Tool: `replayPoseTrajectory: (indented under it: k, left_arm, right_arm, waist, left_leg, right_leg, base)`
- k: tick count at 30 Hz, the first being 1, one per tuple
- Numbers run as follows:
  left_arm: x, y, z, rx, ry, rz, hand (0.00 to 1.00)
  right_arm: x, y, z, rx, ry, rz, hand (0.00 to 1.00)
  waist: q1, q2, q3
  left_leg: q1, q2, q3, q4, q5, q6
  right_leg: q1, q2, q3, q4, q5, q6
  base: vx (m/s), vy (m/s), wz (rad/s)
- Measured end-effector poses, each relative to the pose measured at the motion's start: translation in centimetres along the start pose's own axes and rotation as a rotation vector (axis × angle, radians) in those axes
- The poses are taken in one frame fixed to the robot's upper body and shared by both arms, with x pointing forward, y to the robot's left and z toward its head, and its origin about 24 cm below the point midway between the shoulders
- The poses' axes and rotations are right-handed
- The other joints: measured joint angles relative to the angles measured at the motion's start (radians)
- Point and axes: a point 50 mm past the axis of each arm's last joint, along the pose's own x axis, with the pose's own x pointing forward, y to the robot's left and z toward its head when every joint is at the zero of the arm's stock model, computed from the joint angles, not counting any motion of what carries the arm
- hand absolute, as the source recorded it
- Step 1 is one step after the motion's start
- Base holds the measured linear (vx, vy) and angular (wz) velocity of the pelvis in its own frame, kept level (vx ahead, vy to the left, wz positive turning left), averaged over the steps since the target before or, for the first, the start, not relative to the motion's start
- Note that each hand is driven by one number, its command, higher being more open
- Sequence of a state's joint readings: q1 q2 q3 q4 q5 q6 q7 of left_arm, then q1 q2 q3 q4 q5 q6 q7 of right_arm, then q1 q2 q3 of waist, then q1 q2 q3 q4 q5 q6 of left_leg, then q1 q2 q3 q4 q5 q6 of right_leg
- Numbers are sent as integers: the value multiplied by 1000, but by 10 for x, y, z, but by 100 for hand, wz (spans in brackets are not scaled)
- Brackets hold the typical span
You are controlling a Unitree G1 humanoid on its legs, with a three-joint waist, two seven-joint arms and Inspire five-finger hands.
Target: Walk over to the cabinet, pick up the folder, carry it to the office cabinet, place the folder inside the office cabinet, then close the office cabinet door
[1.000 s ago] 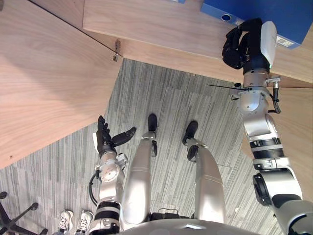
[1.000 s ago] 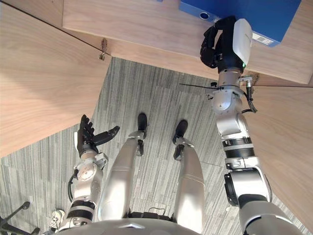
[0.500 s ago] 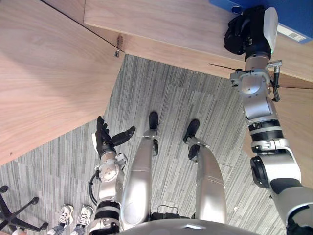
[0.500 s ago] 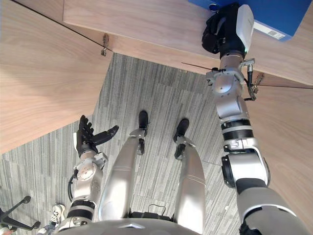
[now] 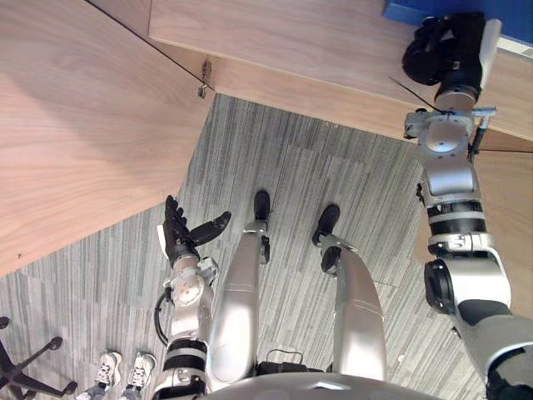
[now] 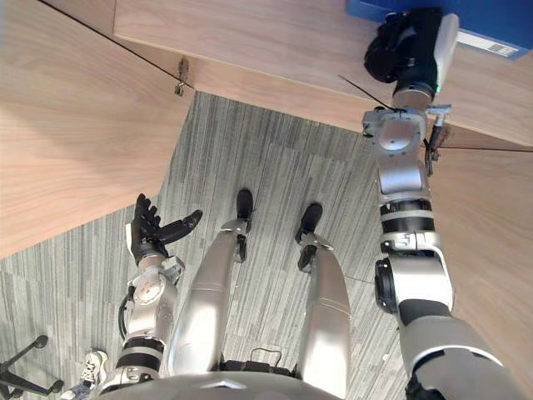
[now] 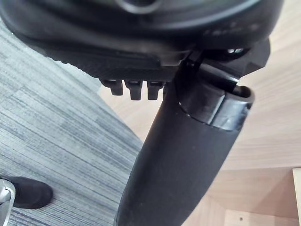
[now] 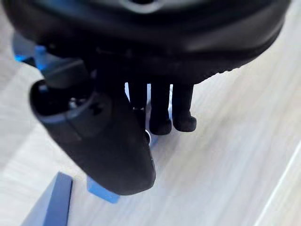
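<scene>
The blue folder [image 5: 398, 10] lies on a wooden cabinet shelf [image 5: 291, 42] at the far right; a white label shows on its edge. My right hand [image 5: 441, 54] reaches out over the shelf, fingers curled on the folder's near edge. In the right wrist view the thumb [image 8: 108, 141] and bent fingers press round blue parts of the folder [image 8: 101, 190] on the pale wood. My left hand [image 5: 179, 237] hangs low by my side over the carpet, open, with straight fingers and the thumb [image 7: 188, 155] spread.
An open wooden cabinet door [image 5: 75, 133] stands at my left, hinged [image 5: 202, 83] to the shelf's corner. Another wooden panel [image 5: 508, 200] is at the right. Grey carpet lies below. An office chair base [image 5: 25, 375] and a person's shoes [image 5: 117, 367] are at the lower left.
My right arm has stretched farther over the shelf, carrying the folder away from me and rightward. The left hand has stayed put.
</scene>
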State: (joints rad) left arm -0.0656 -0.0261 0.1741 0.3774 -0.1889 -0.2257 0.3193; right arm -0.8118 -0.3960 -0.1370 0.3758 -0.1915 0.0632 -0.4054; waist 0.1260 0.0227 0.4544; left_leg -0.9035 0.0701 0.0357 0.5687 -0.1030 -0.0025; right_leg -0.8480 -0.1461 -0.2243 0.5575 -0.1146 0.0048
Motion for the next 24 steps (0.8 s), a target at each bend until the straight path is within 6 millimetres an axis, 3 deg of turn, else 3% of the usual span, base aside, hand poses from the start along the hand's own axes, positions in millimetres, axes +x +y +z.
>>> replayPoseTrajectory:
  k: [4, 8, 9, 14, 16, 17, 21, 24]
  left_arm:
    - [0, 1, -2, 6, 17, -3, 100]
    - [-4, 6, -8, 21, 40, -23, 100]
    - [-7, 11, -11, 38, 52, -26, 100]
    - [-18, 24, -28, 96, 128, -43, 100]
    - [-25, 33, -45, 148, 202, -46, 100]
    - [-28, 38, -53, 175, 244, -44, 100]
    - [-46, 58, -90, 289, 438, -47, 100]
    - [-52, 63, -98, 323, 486, -55, 100]
  right_arm:
    - [-29, -8, -20, -2, 25, 7, 0]
    - [-86, -1, -57, 97, 147, 107, 0]
    - [-108, 7, -69, 128, 201, 176, 0]
    - [-180, 24, -99, 178, 390, 362, 0]
    - [-214, 26, -111, 183, 486, 426, 0]
    - [-228, 28, -118, 168, 526, 453, 100]
    - [-283, 28, -154, 45, 731, 573, 100]
    - [-311, 21, -170, -40, 831, 625, 100]
  waist:
    - [-17, 0, 0]
    - [-28, -1, -1]
    - [-32, -2, -2]
    - [-51, -8, -7]
    - [-54, -20, -48]
    - [-58, -29, -71]
    - [-85, -57, -163]
    - [-91, -57, -191]
  left_leg:
    - [31, 10, 4, 45, -32, 9]
    - [139, 16, 27, 46, -62, 8]
    - [181, 19, 40, 37, -69, 6]
    - [336, 23, 56, -23, -69, 3]
    - [394, 23, 58, -63, -65, 1]
    - [420, 22, 58, -88, -60, -1]
    - [544, 18, 55, -225, -19, -10]
    - [640, 4, 63, -321, 11, -12]
  right_leg:
    - [41, 4, 6, 22, -9, 2]
    - [140, 6, 23, 23, -23, 2]
    - [175, 8, 32, 12, -26, 1]
    - [316, 17, 38, -37, -26, 12]
    - [371, 26, 39, -81, -25, 13]
    - [395, 29, 39, -104, -23, 16]
    - [537, 53, 26, -280, 33, 27]
    - [640, 59, 27, -402, 77, 37]
  base:
    - [-54, -4, -12]
    - [-51, -19, -13]
    - [1, -34, -20]
    - [69, -44, -9]
    - [125, -34, -5]
    - [146, -25, -1]
    - [200, -9, 1]
    - [150, 21, -3]
